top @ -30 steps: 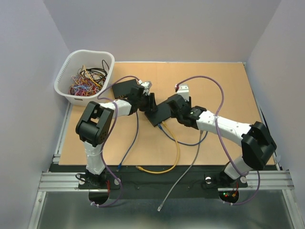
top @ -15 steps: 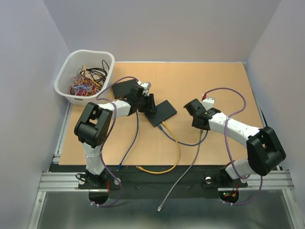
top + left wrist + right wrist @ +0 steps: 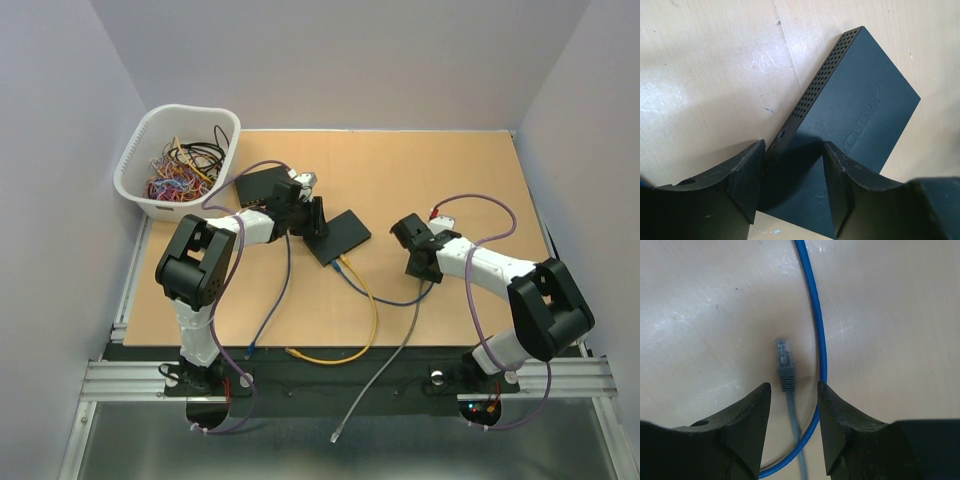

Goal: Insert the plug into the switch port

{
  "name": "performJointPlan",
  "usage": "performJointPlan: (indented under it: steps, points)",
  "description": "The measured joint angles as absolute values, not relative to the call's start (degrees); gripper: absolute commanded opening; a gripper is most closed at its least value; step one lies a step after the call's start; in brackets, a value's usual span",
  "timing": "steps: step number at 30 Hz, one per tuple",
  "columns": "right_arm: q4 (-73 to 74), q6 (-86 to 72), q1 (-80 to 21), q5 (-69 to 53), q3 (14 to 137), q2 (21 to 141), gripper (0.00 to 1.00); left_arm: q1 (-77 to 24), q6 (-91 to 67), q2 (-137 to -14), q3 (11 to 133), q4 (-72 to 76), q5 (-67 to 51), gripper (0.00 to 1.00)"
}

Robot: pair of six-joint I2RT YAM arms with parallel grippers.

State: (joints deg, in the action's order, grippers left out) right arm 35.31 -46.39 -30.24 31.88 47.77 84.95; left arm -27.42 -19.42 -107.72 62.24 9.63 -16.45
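Note:
The black switch (image 3: 347, 231) lies flat mid-table; it fills the left wrist view (image 3: 855, 115). My left gripper (image 3: 317, 218) is open and straddles its near corner (image 3: 792, 175); one finger (image 3: 747, 172) stands against the perforated side wall, the other over the top face. A grey cable (image 3: 400, 345) ends in a grey plug (image 3: 785, 365) lying on the table. My right gripper (image 3: 421, 264) is open just above it, the cable right behind the plug lying between its fingers (image 3: 792, 412), not touching. The switch ports are on its near edge.
A blue cable (image 3: 385, 300) and a yellow cable (image 3: 372, 320) run from the switch's near edge; the blue one curves past the grey plug (image 3: 817, 315). A second black box (image 3: 260, 183) lies behind the left gripper. A white basket (image 3: 131, 160) of wires stands at the back left.
My right gripper has drawn back from the switch to the right, then moved slightly to sit over the grey plug. The left arm and the switch have not moved.

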Motion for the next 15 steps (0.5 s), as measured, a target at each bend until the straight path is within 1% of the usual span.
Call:
performJointPlan:
  steps: [9, 15]
  points:
    - [33.6, -46.7, -28.1, 29.4, 44.8, 85.4, 0.36, -27.4, -19.4, -107.7, 62.2, 9.6, -16.5, 0.59]
    - [33.8, -46.1, -28.1, 28.9, 44.3, 85.4, 0.22, -27.4, -19.4, -107.7, 62.2, 9.5, -16.5, 0.59]
